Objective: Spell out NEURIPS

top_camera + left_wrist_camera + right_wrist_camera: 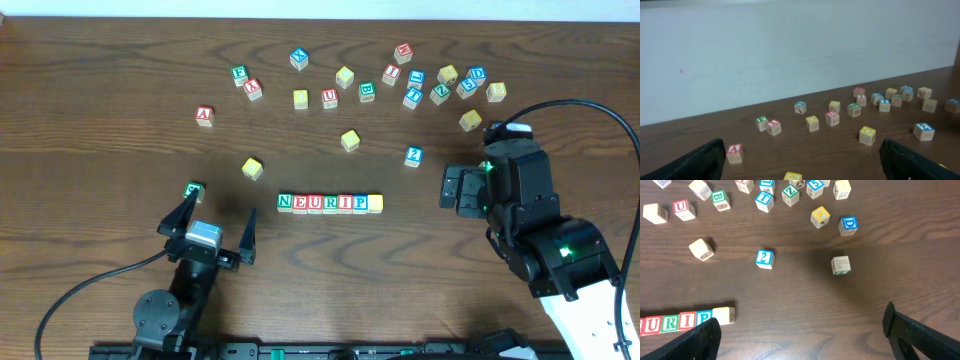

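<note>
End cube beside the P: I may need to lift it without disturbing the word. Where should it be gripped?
Come straight down from above and pinch the end cube on its near and far faces. Its left face sits against the P cube, leaving no finger room there, while the near and far faces stand clear.

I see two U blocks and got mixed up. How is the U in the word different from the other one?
The row U sits tight between E and R; the loose U stands alone. The row U is in front, the loose U farther back. Both are red-lettered wooden cubes.
</note>
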`<state>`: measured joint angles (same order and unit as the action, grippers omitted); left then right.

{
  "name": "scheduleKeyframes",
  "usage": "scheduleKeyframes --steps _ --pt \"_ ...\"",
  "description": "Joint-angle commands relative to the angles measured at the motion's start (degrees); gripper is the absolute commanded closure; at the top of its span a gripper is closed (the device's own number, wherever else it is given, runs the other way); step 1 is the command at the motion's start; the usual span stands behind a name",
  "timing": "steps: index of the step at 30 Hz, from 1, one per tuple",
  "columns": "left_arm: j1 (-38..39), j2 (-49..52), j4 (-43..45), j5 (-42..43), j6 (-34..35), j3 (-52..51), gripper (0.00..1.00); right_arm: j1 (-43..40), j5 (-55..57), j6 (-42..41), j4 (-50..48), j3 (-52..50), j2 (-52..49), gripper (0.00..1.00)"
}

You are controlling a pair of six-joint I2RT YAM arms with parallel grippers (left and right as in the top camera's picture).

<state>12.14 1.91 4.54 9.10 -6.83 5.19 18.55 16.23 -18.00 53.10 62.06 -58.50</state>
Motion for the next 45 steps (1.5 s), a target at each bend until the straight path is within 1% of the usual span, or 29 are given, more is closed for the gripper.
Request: scheduleKeyframes --steps 1,5,12,45 --pt "-0.48 -1.81 0.39 0.59 1.88 -2.19 0.03 -0.13 0.09 -0.83 0.13 0.02 -0.02 0.01" --pt "-0.61 -1.84 -0.92 0.57 3.80 -3.10 0.03 -0.13 0.09 -0.83 0.13 0.02 -0.02 0.01" --pt "-0.68 -1.84 -11.98 0.96 4.35 -3.21 0.03 -0.13 0.09 -0.83 0.13 0.02 -0.02 0.01" --pt "-0.66 -1.68 -11.76 0.57 3.72 -3.21 0.03 -0.13 0.09 -0.83 0.13 0.02 -0.02 0.01"
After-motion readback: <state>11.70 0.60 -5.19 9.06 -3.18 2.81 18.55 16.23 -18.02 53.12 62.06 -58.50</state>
